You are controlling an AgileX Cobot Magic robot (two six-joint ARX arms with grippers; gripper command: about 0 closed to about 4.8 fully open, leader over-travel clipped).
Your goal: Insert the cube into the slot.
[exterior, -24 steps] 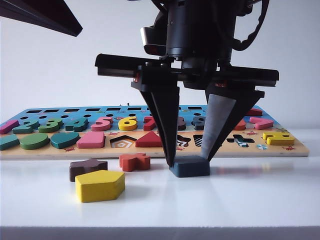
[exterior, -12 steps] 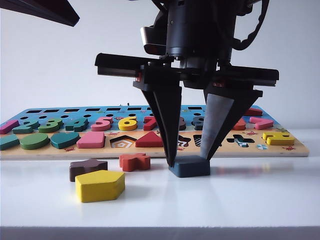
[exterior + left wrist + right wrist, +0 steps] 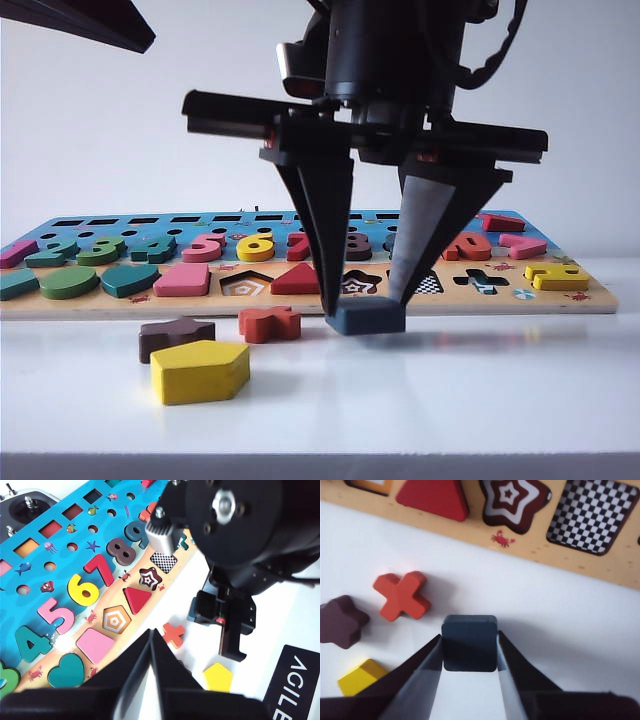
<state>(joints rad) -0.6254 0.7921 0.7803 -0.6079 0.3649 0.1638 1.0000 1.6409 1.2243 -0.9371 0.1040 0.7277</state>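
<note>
The right gripper (image 3: 469, 652) clamps the cube (image 3: 469, 642) just clear of the table; transfer to the slot (image 3: 592, 515) remains. The left gripper (image 3: 151, 645) hangs aside, jaws together.

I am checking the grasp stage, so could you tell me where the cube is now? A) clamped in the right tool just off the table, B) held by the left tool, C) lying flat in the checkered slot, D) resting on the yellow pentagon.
A: the right tool grips the cube on two sides, and a gap shows under the cube in the exterior view.
</note>
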